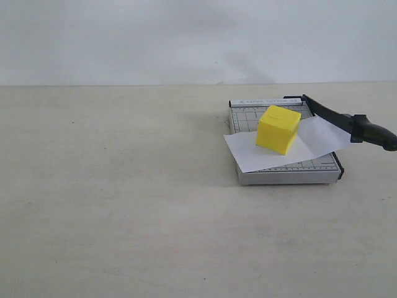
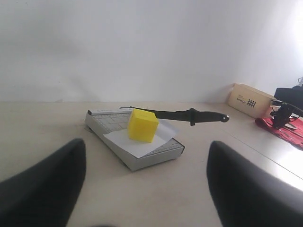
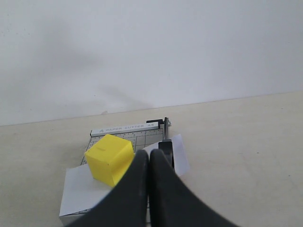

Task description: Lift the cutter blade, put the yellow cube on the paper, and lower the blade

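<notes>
beige table [image 1: 124, 205] holds yellow cube [image 3: 110, 158] on paper [image 3: 78, 189], beyond clenched right end effector [image 3: 149, 157].

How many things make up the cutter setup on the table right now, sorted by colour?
Yellow: 1, the yellow cube
White: 1, the paper
Grey: 1, the trimmer base
Black: 1, the cutter blade
Total: 4
</notes>
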Robot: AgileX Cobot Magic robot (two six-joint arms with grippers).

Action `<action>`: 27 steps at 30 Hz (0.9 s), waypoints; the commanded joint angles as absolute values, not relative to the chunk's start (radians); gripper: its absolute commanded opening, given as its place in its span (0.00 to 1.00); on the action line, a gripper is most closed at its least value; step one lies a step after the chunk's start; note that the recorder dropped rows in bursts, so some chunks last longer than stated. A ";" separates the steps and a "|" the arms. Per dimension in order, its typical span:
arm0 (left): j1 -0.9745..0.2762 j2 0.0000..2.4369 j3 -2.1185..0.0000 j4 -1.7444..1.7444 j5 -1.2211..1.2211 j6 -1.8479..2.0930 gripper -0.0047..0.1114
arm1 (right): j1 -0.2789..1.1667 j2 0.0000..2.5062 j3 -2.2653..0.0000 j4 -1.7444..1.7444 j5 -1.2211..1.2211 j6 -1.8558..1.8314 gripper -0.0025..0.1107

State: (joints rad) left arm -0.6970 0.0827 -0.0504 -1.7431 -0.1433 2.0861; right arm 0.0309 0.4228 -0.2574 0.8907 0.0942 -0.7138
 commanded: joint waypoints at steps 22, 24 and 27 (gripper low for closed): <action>-0.698 0.077 -0.045 -1.744 -0.124 2.078 0.63 | 0.031 0.419 -0.256 0.888 0.082 -0.715 0.02; -0.698 0.077 -0.045 -1.744 -0.124 2.078 0.63 | 0.031 0.419 -0.256 0.888 0.070 -0.715 0.02; -0.698 0.077 -0.045 -1.744 -0.126 2.078 0.63 | 0.031 0.419 -0.262 0.888 0.054 -0.715 0.02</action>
